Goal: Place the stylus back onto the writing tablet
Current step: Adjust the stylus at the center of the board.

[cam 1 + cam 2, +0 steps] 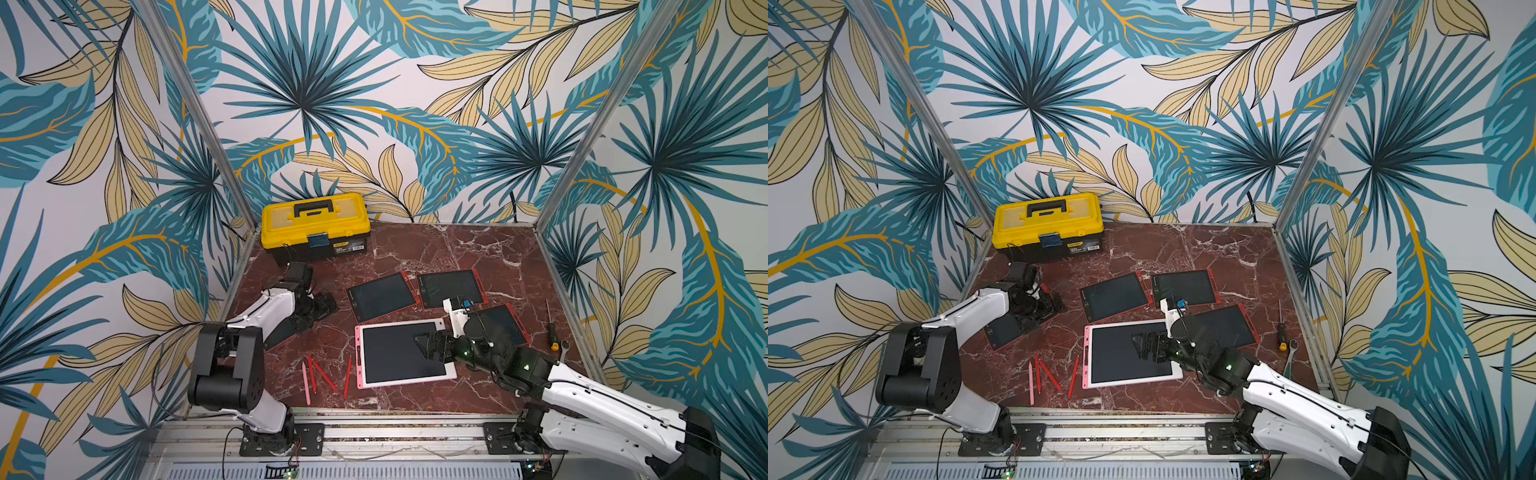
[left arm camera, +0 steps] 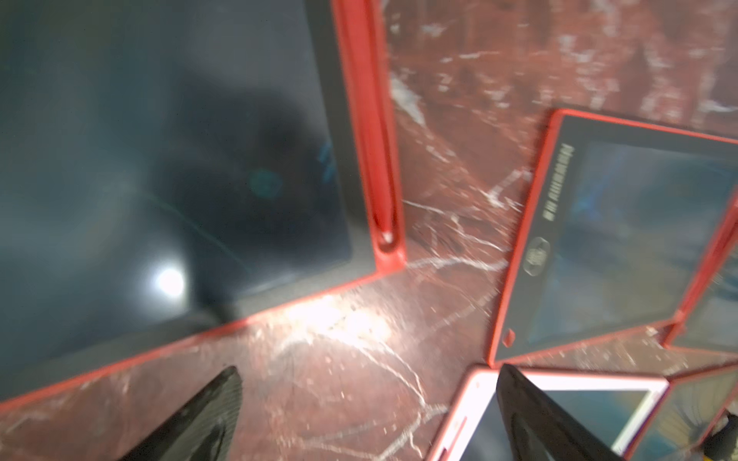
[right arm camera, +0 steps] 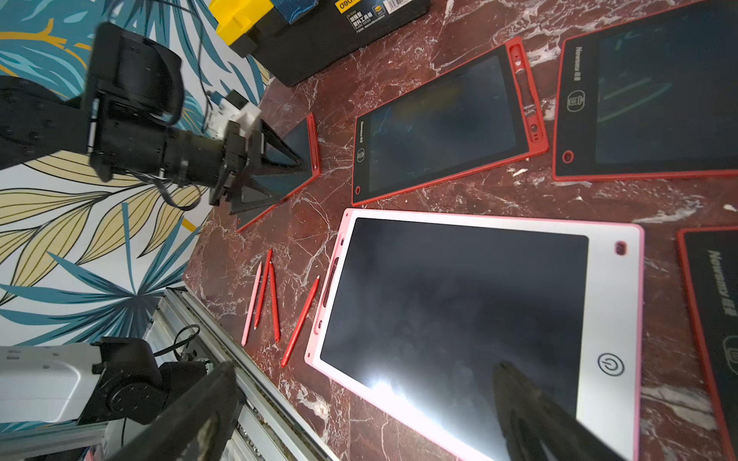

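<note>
– Rail first, then four styluses loose on the table, the pink stylus farthest from the pink tablet.
– How near is the closest?
– Just beside the tablet's slotted edge, a bare strip between.
– Right fingers?
– Spread wide, holding nothing, above that tablet's screen.
– Left fingers?
– Wide apart too, by the corner of a red tablet; a docked stylus lies along its edge. Open table runs back to the toolbox.
</note>
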### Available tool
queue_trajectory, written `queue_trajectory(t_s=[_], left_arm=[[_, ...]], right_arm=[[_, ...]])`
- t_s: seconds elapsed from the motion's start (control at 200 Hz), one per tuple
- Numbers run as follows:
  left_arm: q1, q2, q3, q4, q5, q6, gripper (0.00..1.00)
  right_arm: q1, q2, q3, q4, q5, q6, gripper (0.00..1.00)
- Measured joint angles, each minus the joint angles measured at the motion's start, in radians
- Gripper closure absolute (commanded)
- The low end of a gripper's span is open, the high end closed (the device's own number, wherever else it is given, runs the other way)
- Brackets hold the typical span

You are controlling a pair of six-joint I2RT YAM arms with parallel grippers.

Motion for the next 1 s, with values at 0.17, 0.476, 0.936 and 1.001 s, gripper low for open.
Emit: queue_trajectory(t_s=[0.17,0.476,0.936,1.001], left_arm=[[-0.060,-0.112,-0.048,-0.016,0.019,0.041,0.00],[-0.140,-0.247,-0.073,0.002,0.069,0.094,0.01],[-0.187,-0.386,-0.232,-0.130,0.006,-0.043,0.15],[-0.193,-0.394,-0.240,-0.145,-0.017,-0.073,0.18]], right_arm=[[0.011,0.045,0.030,-0.071,0.014,0.009,0.01],[0.015,0.101,0.075,-0.225,0.062,0.023,0.00],[0.015,0.137,0.095,-0.248,-0.018,-0.007,0.00],[0.016,0.136,0.094,-0.240,-0.022,-0.008,0.00]])
